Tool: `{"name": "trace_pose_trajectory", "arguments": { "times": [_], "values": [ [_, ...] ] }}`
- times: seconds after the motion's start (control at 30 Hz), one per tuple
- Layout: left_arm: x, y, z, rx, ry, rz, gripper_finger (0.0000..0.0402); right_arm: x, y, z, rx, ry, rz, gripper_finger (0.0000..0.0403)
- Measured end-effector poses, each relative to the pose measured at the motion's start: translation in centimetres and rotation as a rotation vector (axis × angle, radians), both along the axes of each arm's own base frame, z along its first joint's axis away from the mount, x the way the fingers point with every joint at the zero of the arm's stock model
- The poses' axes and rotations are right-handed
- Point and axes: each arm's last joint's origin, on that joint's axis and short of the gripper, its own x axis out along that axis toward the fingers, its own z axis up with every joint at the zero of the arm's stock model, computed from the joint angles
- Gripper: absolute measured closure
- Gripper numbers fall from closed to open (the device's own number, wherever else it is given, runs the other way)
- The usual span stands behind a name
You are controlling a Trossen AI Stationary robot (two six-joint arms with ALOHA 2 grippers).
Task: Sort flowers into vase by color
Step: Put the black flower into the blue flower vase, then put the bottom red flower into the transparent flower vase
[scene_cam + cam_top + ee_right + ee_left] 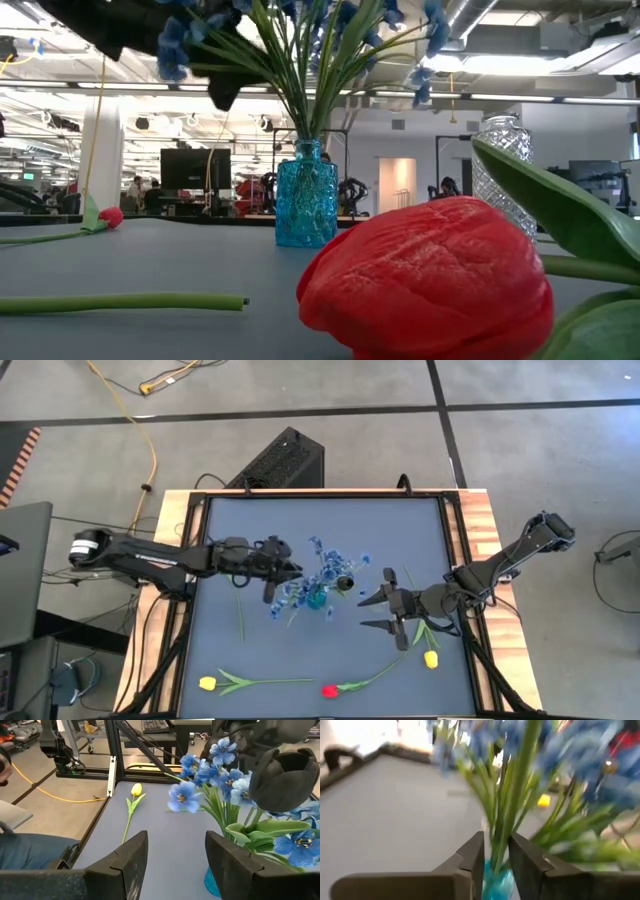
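A blue glass vase [306, 200] stands mid-table [316, 598] with a bunch of blue blossoms [318, 565] on green stems in it. My left gripper [280, 575] is at the bunch's left side, shut on a green stem [501, 845] just above the vase [497, 887]. My right gripper [372, 610] is open and empty to the right of the vase; in its wrist view [175, 865] it faces the blue blossoms [220, 775] and a near-black tulip [287, 775]. A clear glass vase [505, 165] stands right of the blue one. My left gripper pinches the green stem of the near-black tulip [502, 837] between its two fingers, a little above the blue vase's mouth. The fingers come about level from the table's left and lie across the stem. The stem stands nearly upright and runs down toward the vase.
Along the near edge lie a yellow tulip [207, 683], a red tulip [328, 690] and, further right, another yellow tulip [431, 658], each flat on its long stem. A loose green stem [240, 618] lies left of the vase. Another red tulip [110, 216] lies far left.
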Motion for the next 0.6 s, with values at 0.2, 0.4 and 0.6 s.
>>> {"name": "trace_pose_trajectory", "arguments": {
  "times": [0.2,0.4,0.6],
  "values": [
    [-1.8,-0.1,1.1,0.035,0.029,-0.010,0.0291,0.0,-0.1,0.0,0.002,0.000,-0.004,0.0180],
    [-4.7,-0.1,2.0,0.119,0.103,0.024,0.0274,0.0,-0.1,-0.2,-0.011,0.023,-0.003,0.0180],
    [-7.7,0.2,2.0,0.170,0.224,0.148,0.0273,-0.6,-0.1,-1.5,0.012,0.177,0.050,0.0180]
  ]
}}
